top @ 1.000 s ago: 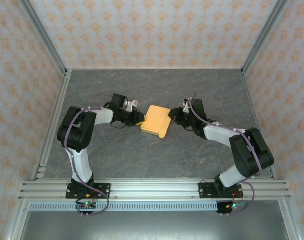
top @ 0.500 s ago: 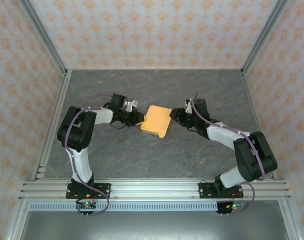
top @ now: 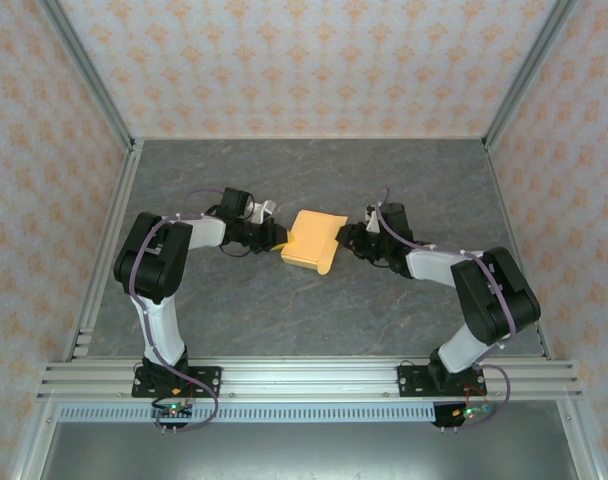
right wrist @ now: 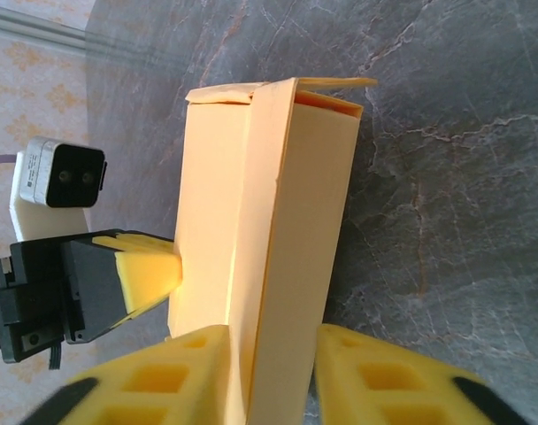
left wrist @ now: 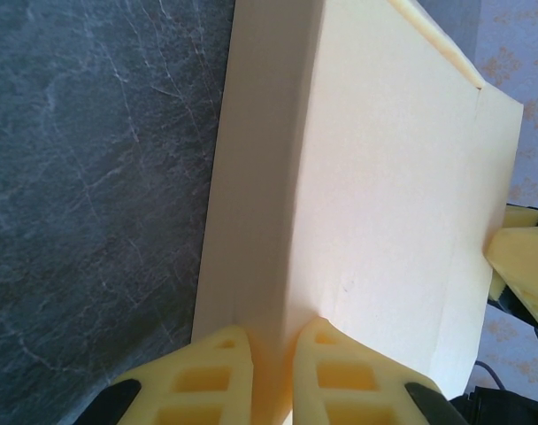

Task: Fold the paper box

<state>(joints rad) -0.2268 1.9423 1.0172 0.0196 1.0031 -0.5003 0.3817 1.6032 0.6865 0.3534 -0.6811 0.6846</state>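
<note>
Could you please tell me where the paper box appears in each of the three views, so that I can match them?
Top external: the paper box lies mid-table, between the two arm tips.
Left wrist: the box spans centre to right.
Right wrist: the box runs up the centre from the bottom edge.
Shared landmark: the left pincer, yellow-fingered, on the box's side.

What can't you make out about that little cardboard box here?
- Top view: the paper box hides its underside.
- Left wrist view: bottom edge crops the box where the left pincer pinches it.
- Right wrist view: whether the right pincer squeezes or just straddles the box; bottom edge crops it.
</note>
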